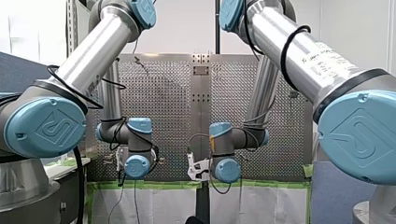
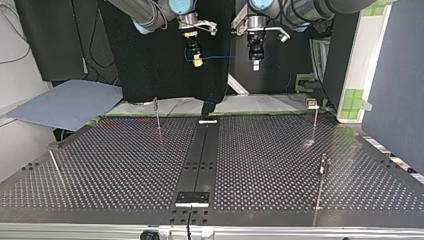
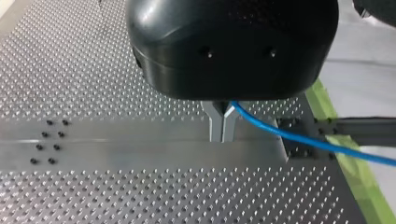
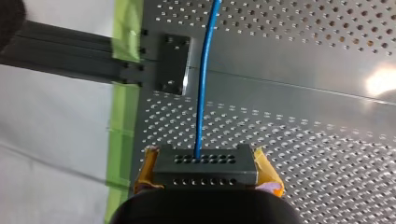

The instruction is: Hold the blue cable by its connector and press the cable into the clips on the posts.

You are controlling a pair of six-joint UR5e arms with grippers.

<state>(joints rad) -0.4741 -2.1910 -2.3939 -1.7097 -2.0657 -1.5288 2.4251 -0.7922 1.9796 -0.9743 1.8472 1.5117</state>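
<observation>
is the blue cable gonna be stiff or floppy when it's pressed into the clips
Probably floppy: the blue cable is thin and bends as it leaves my left gripper. Stretched across to my right gripper it looks nearly straight, so tension likely keeps it manageable. It seems light, showing little sag.

Perforated metal counter (image 3: 93, 70), satin sheen, smooth centre strip. Smooth plastic jacket on blue cable (image 3: 299, 137). My left claw (image 3: 222, 135): glossy black housing, likely plastic, bare metal fingers (image 3: 215, 123).
</observation>
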